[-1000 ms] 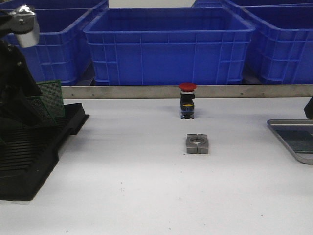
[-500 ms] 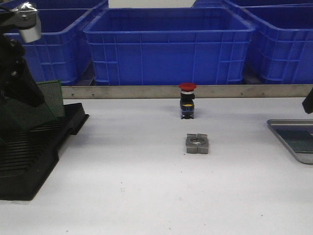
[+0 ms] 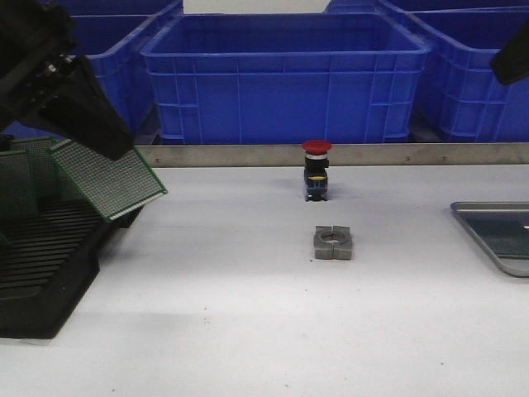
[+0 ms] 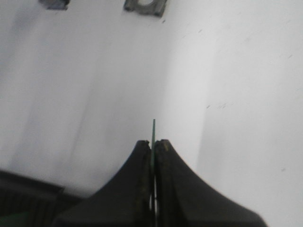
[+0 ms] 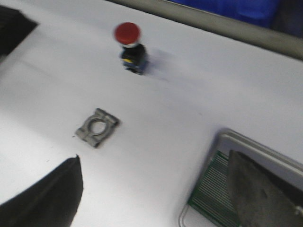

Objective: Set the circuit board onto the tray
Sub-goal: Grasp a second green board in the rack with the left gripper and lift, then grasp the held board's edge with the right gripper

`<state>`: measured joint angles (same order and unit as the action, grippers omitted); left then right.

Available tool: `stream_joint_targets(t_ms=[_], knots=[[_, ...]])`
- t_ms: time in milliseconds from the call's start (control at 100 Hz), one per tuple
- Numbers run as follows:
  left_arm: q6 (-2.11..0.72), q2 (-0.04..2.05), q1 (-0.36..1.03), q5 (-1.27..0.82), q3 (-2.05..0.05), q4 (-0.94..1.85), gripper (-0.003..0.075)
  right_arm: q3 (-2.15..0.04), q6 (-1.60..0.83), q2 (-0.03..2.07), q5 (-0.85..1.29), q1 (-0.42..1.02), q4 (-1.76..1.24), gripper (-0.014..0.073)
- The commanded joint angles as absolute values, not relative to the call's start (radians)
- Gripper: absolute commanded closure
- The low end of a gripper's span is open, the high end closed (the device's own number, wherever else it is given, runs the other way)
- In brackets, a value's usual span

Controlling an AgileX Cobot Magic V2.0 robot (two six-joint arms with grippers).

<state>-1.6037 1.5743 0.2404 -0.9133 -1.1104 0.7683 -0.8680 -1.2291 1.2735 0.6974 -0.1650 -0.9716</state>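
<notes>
My left gripper (image 3: 106, 142) is shut on the top edge of a green perforated circuit board (image 3: 111, 182). It holds the board tilted in the air just right of the black slotted rack (image 3: 50, 265). In the left wrist view the fingers (image 4: 142, 179) pinch the board's thin edge (image 4: 153, 130). The silver-grey tray (image 3: 488, 236) lies at the table's right edge. In the right wrist view another green board (image 5: 213, 189) lies in the tray (image 5: 227, 139). My right gripper (image 5: 151, 194) is open and empty above the tray's near side; a part of it shows at the front view's top right (image 3: 511, 62).
A second green board (image 3: 16, 182) stands in the rack. A red-capped push button (image 3: 316, 169) and a grey metal clamp block (image 3: 333, 242) sit mid-table. Big blue crates (image 3: 285, 74) stand behind a metal rail (image 3: 397, 155).
My left gripper has lifted the board out of the rack and carried it up and to the right. My right gripper has risen from beside the tray to the top right.
</notes>
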Motion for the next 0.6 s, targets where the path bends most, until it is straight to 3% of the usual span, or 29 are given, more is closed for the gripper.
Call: stream_joint_targets(t_ms=[0, 280, 590], knots=[[-1.592, 1.532, 0.267, -0.962, -1.142, 0.876, 0.0741, -0.893, -1.388, 1.209, 0.756, -0.108, -1.057, -0.0039], [-1.712, 1.532, 0.29, -1.172, -1.142, 1.099, 0.0741, -0.893, -1.639, 1.219, 0.981, 0.059, -1.157, -0.0039], [-1.769, 1.532, 0.3, -1.28, -1.142, 1.246, 0.0741, -0.893, -1.661, 1.272, 1.014, 0.2, -1.169, -0.0039]])
